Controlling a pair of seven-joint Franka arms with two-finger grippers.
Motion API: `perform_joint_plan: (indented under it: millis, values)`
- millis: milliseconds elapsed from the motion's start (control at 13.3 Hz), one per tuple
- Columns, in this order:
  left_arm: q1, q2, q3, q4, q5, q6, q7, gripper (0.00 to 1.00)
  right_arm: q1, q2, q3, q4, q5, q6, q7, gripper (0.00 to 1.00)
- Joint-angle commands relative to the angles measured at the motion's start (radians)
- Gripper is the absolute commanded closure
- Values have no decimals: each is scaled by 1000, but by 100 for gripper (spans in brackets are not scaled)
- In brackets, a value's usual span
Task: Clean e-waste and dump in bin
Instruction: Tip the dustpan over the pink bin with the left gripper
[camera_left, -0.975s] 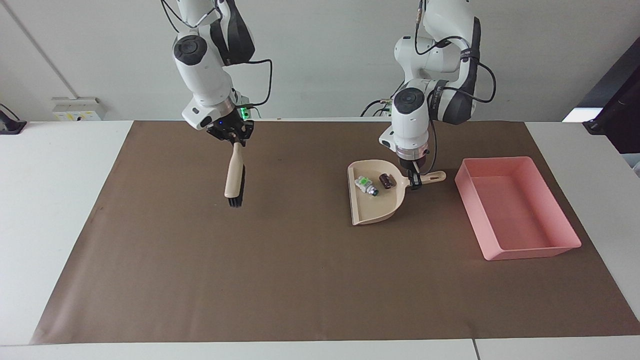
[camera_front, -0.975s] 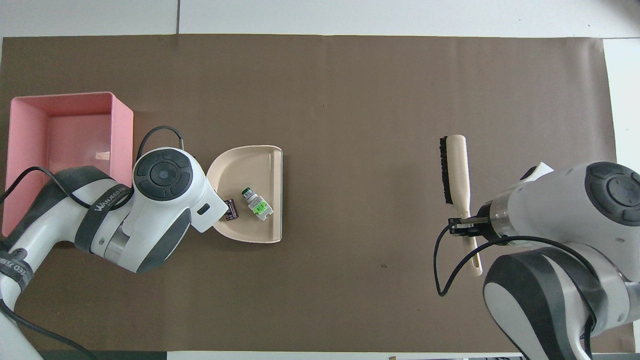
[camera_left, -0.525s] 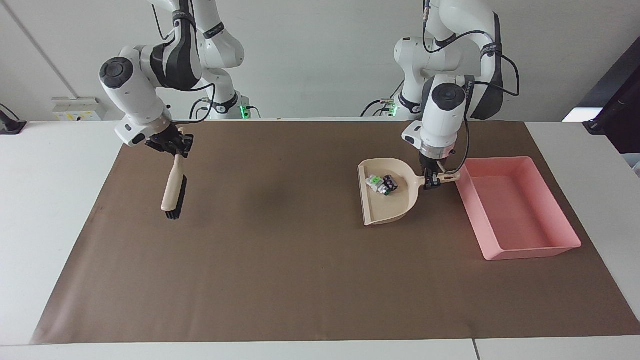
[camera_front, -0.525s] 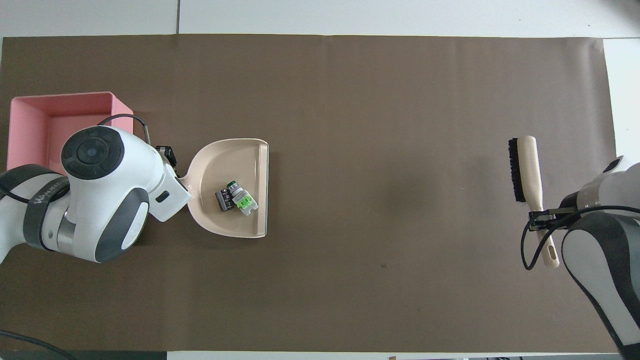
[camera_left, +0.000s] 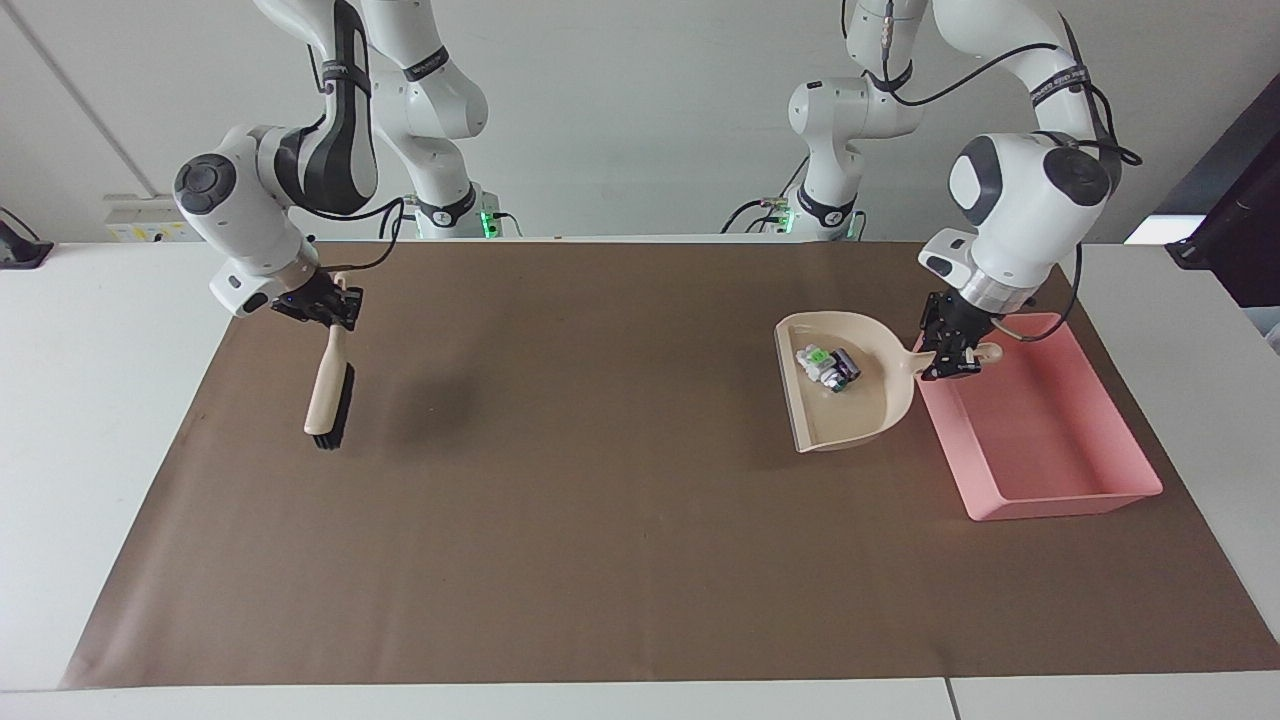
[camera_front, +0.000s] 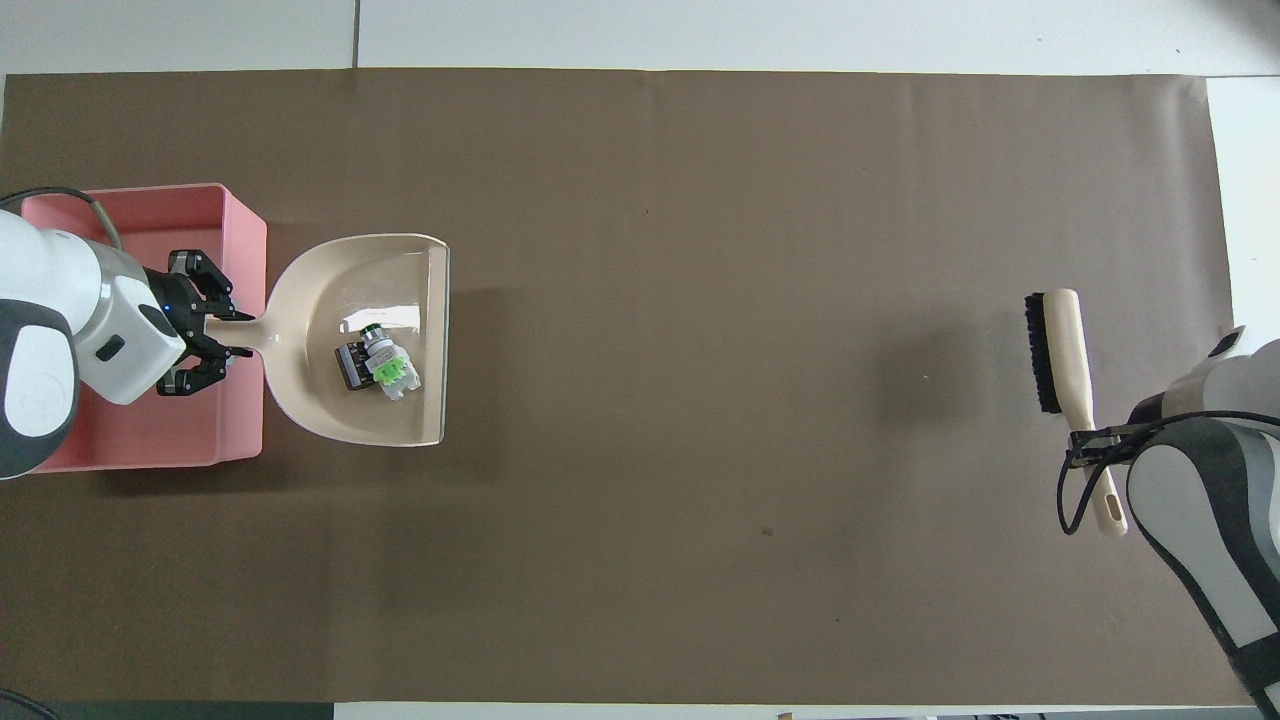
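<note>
Now: left gripper (camera_left: 950, 357) clamped on dustpan (camera_left: 850, 400) handle, loaded, raised at right-centre of the facing view.
E-waste (camera_left: 827, 366) sits mid-pan; pan's long axis runs handle-to-mouth, mouth pointing away from bin (camera_left: 1040, 430), handle end already over its rim. Dump likely needs the mouth swung over the tray. Right gripper (camera_left: 318, 305) grips brush (camera_left: 328, 395), waiting upper left.

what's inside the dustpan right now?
The dustpan, held by the left gripper beside the bin, holds the e-waste: a white part with a green end and a dark block, touching. Anything beneath them is hidden.
</note>
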Motion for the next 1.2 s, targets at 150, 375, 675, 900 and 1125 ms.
perform_joint_plan:
  millis: [150, 375, 675, 900, 1125]
  values:
    - [232, 37, -7, 152, -191, -167, 250, 100, -18, -8, 9, -52, -15, 69, -13, 96]
    - [371, 90, -1, 279, -249, -270, 413, 100, -35, 11, 9, -61, -17, 83, -23, 92]
    - [433, 229, 77, 520, -222, -411, 439, 100, -36, 3, 9, -90, -15, 110, -42, 74]
    - [423, 327, 160, 676, -196, -438, 505, 100, -36, 1, 9, -96, -15, 129, -42, 60]
    - [398, 350, 167, 703, -32, -361, 540, 99, -38, 1, 9, -96, -15, 124, -74, 0]
